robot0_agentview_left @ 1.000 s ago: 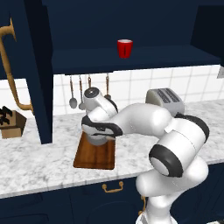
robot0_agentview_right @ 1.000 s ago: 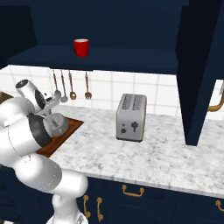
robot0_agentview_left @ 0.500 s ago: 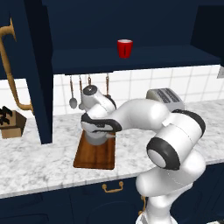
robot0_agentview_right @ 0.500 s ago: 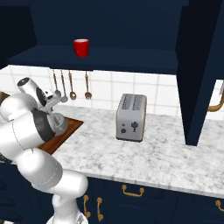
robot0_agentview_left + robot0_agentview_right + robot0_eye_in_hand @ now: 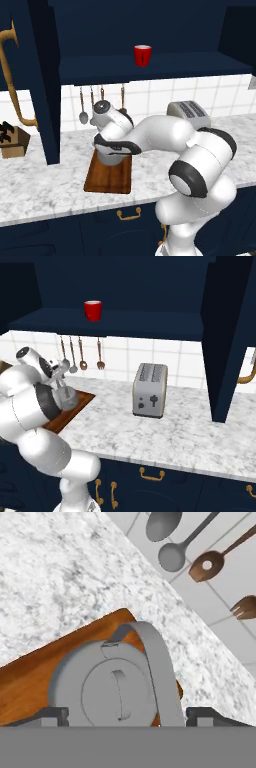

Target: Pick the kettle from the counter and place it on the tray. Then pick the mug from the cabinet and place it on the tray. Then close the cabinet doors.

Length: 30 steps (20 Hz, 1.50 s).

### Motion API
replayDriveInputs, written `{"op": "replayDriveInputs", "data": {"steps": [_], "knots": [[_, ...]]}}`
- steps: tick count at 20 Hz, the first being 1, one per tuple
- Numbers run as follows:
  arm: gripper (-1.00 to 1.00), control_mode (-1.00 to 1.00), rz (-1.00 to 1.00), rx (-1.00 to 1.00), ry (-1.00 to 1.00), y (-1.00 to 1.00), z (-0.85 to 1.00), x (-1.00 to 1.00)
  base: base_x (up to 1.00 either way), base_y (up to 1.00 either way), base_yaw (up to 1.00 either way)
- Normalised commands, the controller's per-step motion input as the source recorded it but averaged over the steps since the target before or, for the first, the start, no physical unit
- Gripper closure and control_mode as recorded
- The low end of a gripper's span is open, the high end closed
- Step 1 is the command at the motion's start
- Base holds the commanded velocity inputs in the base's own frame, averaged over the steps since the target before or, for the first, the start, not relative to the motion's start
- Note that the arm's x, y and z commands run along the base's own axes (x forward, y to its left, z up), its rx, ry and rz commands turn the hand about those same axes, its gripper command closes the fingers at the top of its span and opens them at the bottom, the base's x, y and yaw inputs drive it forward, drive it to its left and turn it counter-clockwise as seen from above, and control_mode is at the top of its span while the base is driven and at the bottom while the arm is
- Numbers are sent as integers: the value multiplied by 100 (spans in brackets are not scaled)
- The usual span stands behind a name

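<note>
The grey kettle [image 5: 100,687] stands on the brown wooden tray [image 5: 30,672], its arched handle [image 5: 160,667] upright. My gripper [image 5: 127,714] hangs just above it, open, with one fingertip [image 5: 50,714] to each side of the kettle and neither touching the handle. From the base views the hand covers most of the kettle [image 5: 111,156] on the tray [image 5: 107,177]; part of the kettle [image 5: 67,399] also peeks out beside my arm. The red mug [image 5: 142,55] sits on the navy shelf of the open cabinet [image 5: 150,67]. The counter [image 5: 45,187] carries the tray.
The cabinet doors stand open: the left one [image 5: 45,80] with its brass handle [image 5: 12,85], the right one [image 5: 230,331]. A silver toaster [image 5: 150,390] stands to the right of the tray. Utensils [image 5: 100,100] hang on the tiled wall. A knife block [image 5: 12,141] sits far left.
The jaws have spread wide and let go of the kettle's handle. The kettle stays put on the tray, and the arm has barely moved.
</note>
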Motion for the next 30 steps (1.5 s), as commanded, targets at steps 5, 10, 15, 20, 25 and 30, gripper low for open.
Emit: {"op": "replayDriveInputs", "data": {"steps": [5,10,15,20,25,30], "knots": [[-100,-100,-11,0,-4,7,66,-8,0,0,0],[-100,-100,-15,0,-11,1,62,-20,0,0,0],[-100,-100,-16,1,-7,-3,75,-63,0,0,0],[-100,-100,-21,6,3,-37,90,-62,0,0,0],[-100,-100,-19,10,0,-65,56,-32,0,0,0],[-100,-100,-21,4,-8,-56,34,-1,0,0,0]]}}
